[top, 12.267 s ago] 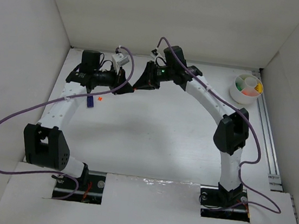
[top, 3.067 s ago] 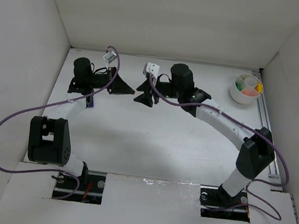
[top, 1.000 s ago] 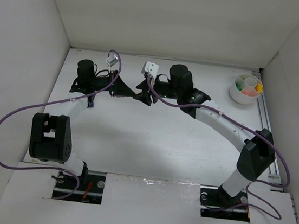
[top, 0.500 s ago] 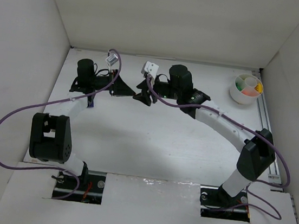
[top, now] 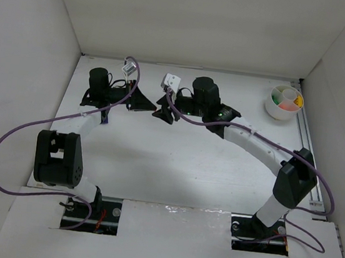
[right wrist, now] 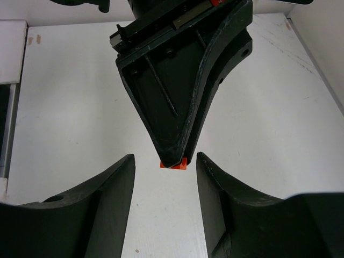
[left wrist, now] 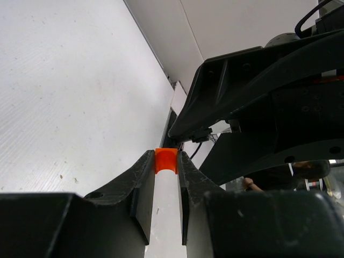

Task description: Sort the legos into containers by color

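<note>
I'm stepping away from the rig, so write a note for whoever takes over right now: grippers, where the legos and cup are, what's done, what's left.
Grippers: the left gripper is shut on an orange lego at its fingertips. The right gripper is open, facing it, with a jaw on either side of that lego and not closed on it.
Things: the white cup stands at the far right and holds green, orange and yellow pieces in separate compartments.
Done: some legos are sorted.
Left: probably hand the orange lego across and drop it with the orange ones. A dark blue lego seems to lie by the left arm, partly hidden.
</note>
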Robot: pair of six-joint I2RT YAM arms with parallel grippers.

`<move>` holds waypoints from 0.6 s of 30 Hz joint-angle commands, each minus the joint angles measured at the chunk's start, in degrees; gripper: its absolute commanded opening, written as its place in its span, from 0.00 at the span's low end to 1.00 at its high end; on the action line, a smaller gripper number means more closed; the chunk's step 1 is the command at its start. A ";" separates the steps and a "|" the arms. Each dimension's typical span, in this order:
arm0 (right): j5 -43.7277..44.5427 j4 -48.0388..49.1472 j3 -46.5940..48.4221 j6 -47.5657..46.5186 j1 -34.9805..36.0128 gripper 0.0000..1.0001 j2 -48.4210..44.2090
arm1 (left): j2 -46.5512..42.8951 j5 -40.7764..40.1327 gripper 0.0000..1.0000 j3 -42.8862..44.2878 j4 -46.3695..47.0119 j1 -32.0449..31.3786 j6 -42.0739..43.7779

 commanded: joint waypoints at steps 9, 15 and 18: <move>1.49 3.13 0.16 -1.22 0.51 0.51 0.98 | -3.18 1.66 0.00 2.47 2.52 -0.13 -0.35; 2.02 3.13 0.68 -1.22 0.51 0.46 2.04 | -3.71 1.66 0.00 2.47 3.04 -0.13 -0.35; 2.02 3.13 0.69 -1.22 0.51 0.39 2.04 | -3.71 1.66 0.00 1.95 3.05 -0.13 -0.35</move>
